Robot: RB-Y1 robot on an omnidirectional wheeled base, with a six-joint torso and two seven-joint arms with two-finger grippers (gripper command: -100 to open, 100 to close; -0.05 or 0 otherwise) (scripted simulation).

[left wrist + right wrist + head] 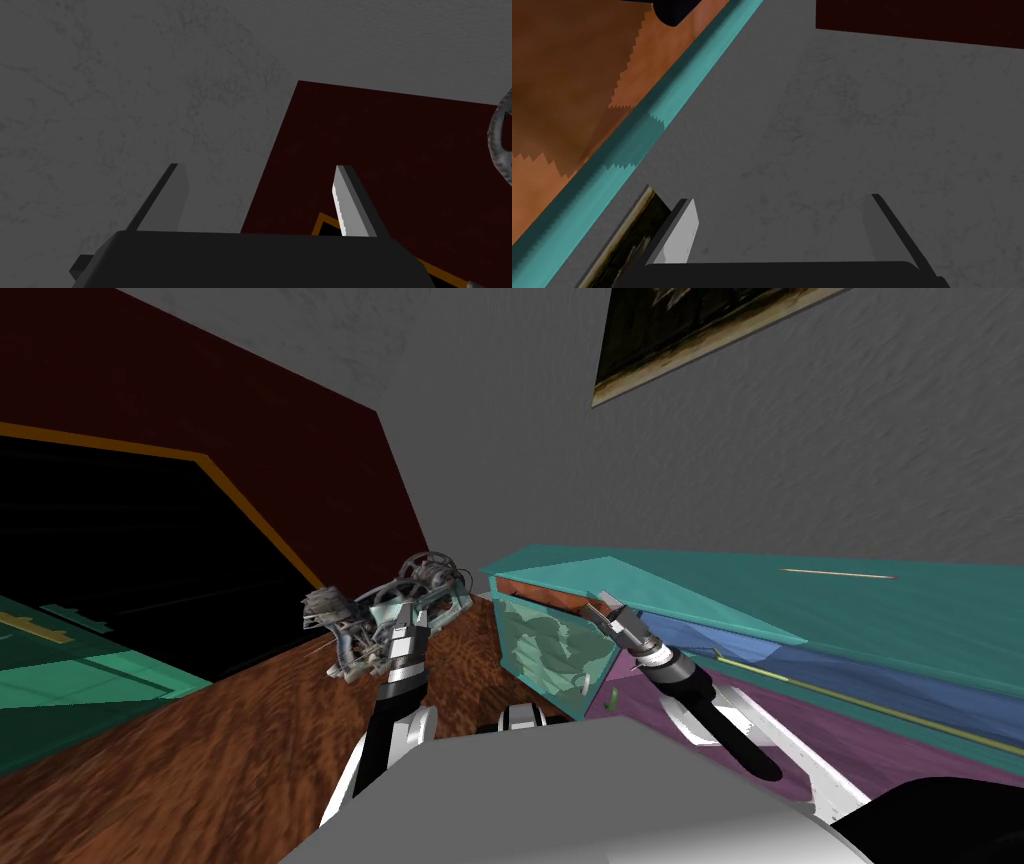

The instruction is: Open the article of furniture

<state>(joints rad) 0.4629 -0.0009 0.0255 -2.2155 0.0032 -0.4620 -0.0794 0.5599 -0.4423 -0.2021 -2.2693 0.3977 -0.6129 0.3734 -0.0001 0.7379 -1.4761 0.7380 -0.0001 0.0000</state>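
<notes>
I am hovering my right gripper (782, 198), released, beside the cabinet (880, 618) at two o'clock; it is looking rigid and heavy, so I am judging its teal edge (637, 135) the hold; left gripper (258, 166) is hanging released

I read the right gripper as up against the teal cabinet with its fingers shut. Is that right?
Not quite. The right gripper is at the teal cabinet, but its fingers are open, standing well apart with nothing between them. The right wrist view shows this.
</notes>
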